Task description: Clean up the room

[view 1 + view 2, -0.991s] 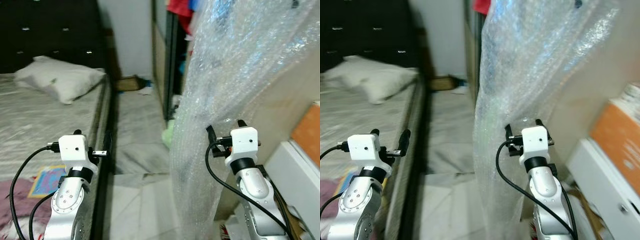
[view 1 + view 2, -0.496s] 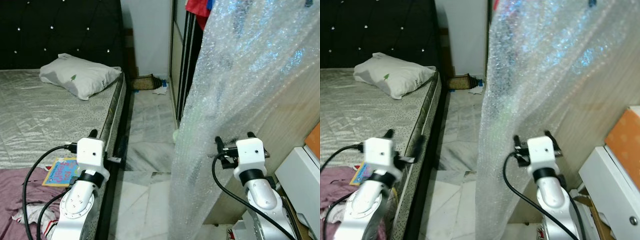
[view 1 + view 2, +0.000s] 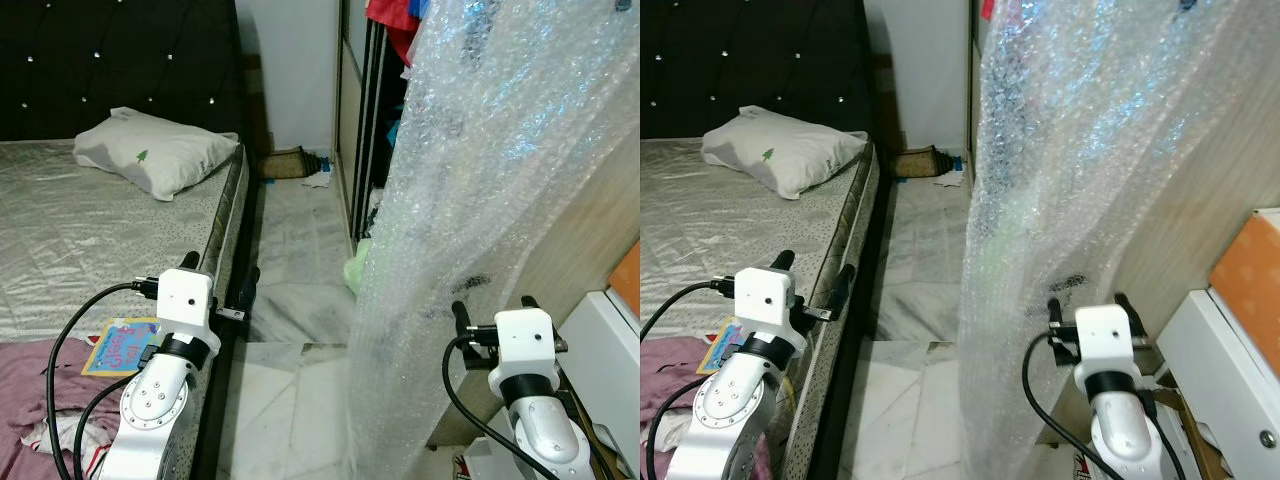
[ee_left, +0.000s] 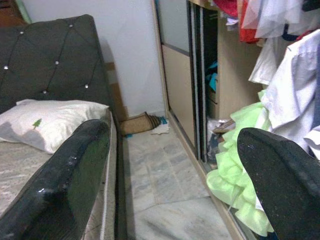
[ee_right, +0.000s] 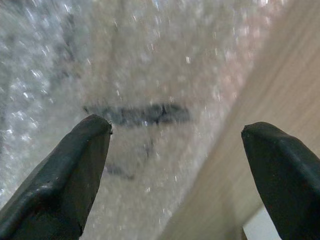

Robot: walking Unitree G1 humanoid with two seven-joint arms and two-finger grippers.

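The left hand is up near the edge of the bed, with its two black fingers spread wide and nothing in them. The right hand is up too, fingers apart and holding nothing, and it points at a big sheet of bubble wrap that leans on a wooden board just in front of it. The robot looks like it is searching for things to tidy. On the bed lie a pillow, a small colorful book and a purple cloth. A green cloth spills from the closet onto the floor. A good next step, I think, is to pick one thing, turn to face it, and keep the right hand clear of the wrap.
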